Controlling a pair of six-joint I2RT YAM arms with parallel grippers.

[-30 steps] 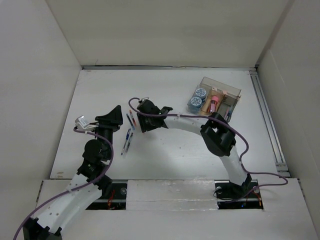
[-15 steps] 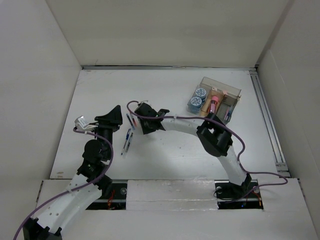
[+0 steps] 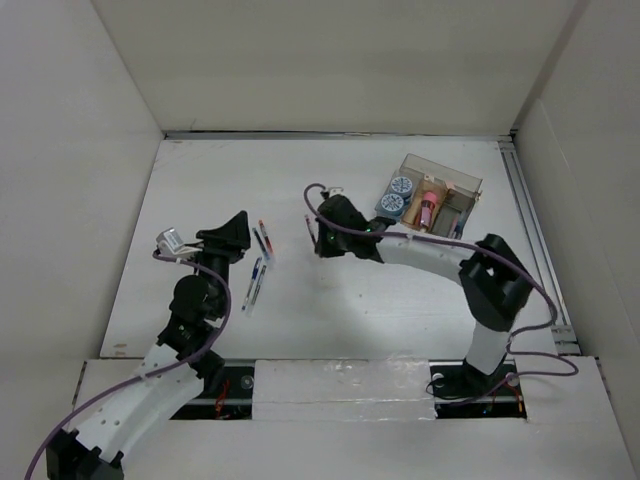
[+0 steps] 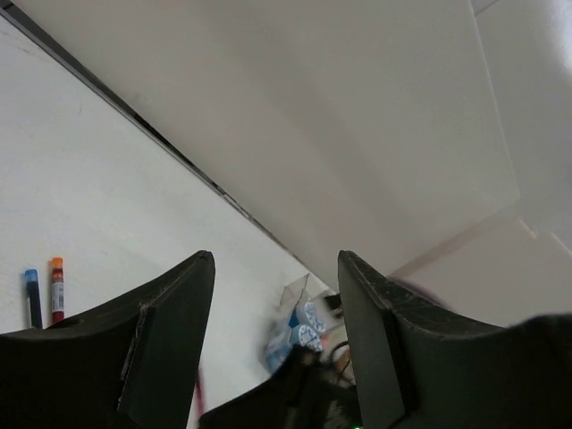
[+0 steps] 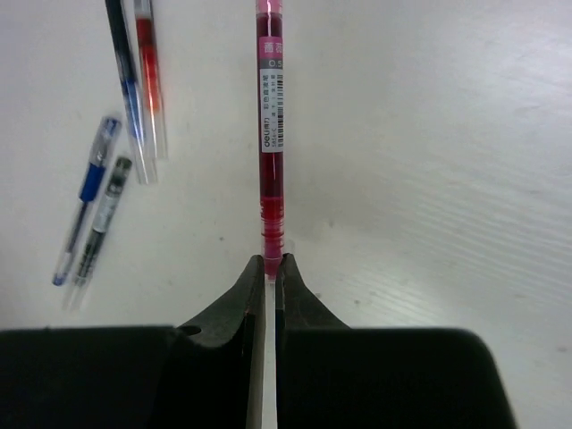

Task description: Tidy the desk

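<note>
Near ctr of the desk (image 3: 350,300) underlying both arms, R gripper (image 5: 270,263) clamps a pink pen (image 5: 270,134) by its end. 4 loose pens (image 3: 256,272) lie at its 8 o'clock. L gripper (image 4: 275,259), at desk's 9 o'clock, gapes empty.

Premises: a robotics test cell of laboratory type. Evidence: a bare white desk (image 3: 200,190) boxed in on three sides by plain pale panels (image 3: 330,60). A cabled left arm (image 3: 190,310) and right arm (image 3: 430,255) are mounted at its near edge. A metal rail (image 3: 535,240) runs along its right side. Stationery comprises loose pens (image 3: 255,280) and one clear organizer box (image 3: 445,190).
</note>
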